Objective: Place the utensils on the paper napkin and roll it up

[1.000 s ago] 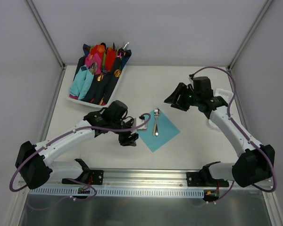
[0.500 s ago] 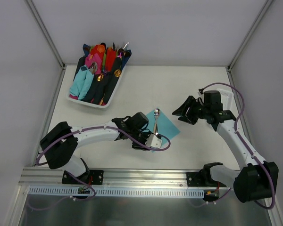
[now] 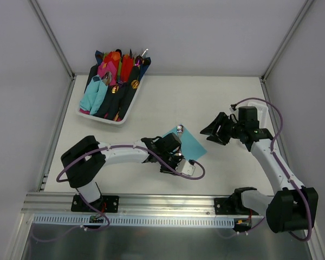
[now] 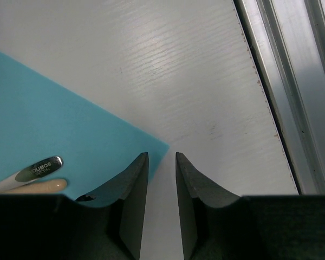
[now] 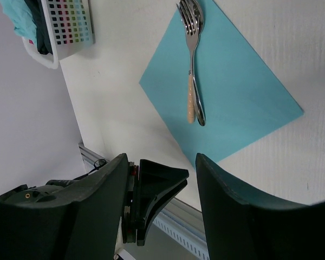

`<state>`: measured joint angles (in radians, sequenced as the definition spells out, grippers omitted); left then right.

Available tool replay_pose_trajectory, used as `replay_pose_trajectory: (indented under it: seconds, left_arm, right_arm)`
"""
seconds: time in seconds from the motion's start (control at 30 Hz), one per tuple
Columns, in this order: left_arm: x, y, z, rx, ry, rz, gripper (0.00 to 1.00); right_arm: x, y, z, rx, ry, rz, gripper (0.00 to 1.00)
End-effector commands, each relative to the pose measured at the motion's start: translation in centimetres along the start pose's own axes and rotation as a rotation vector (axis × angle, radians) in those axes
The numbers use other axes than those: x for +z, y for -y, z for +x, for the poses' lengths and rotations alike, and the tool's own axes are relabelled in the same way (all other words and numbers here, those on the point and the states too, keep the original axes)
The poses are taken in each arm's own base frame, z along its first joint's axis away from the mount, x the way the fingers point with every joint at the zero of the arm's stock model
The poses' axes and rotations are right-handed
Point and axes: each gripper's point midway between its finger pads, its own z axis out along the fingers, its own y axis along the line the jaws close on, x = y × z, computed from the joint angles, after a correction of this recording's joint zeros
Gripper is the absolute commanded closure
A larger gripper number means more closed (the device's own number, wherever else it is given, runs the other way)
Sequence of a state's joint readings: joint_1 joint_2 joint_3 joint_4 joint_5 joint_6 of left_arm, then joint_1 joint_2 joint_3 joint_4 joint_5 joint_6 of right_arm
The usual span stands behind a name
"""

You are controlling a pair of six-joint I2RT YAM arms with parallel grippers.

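Observation:
The teal paper napkin [image 3: 190,142] lies flat on the white table, and my left arm covers its near half. Two utensils rest on it: a silver fork [image 5: 192,54] and a second slim pale handle [image 5: 190,105] close beside it. Only the fork's tines [image 3: 180,129] show from above. The handle ends [image 4: 39,168] show in the left wrist view. My left gripper [image 4: 161,156] hangs low at the napkin's near corner [image 4: 161,146], its jaws a narrow gap apart with the napkin's corner edge between them. My right gripper [image 5: 162,157] hovers partly open to the right of the napkin, holding nothing.
A white tray [image 3: 100,116] of rolled napkin bundles with gold cutlery stands at the back left. A small white perforated basket [image 3: 258,108] sits behind my right arm. The metal rail [image 4: 292,108] at the table's near edge runs close by the left gripper.
My left arm has swung from the napkin's left side round to its near corner, and its jaws have narrowed. My right arm has drawn back a little to the right.

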<state>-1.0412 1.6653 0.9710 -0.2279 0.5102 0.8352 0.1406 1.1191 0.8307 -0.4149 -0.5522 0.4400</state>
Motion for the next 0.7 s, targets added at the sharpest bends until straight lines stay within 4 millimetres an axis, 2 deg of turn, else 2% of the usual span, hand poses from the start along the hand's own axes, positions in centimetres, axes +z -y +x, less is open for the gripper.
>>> replay_pose_trajectory:
  seconds: [0.0,0.67]
  left_arm:
    - [0.6,-1.4,-1.0,0.041,0.013,-0.018,0.74]
    - [2.4,-0.2,1.2,0.007,-0.048,0.027,0.78]
  right_arm:
    - [-0.2,-0.1,0.3,-0.018,-0.019,-0.029,0.43]
    - [-0.3,2.0,0.0,0.025,-0.035,-0.030,0.43]
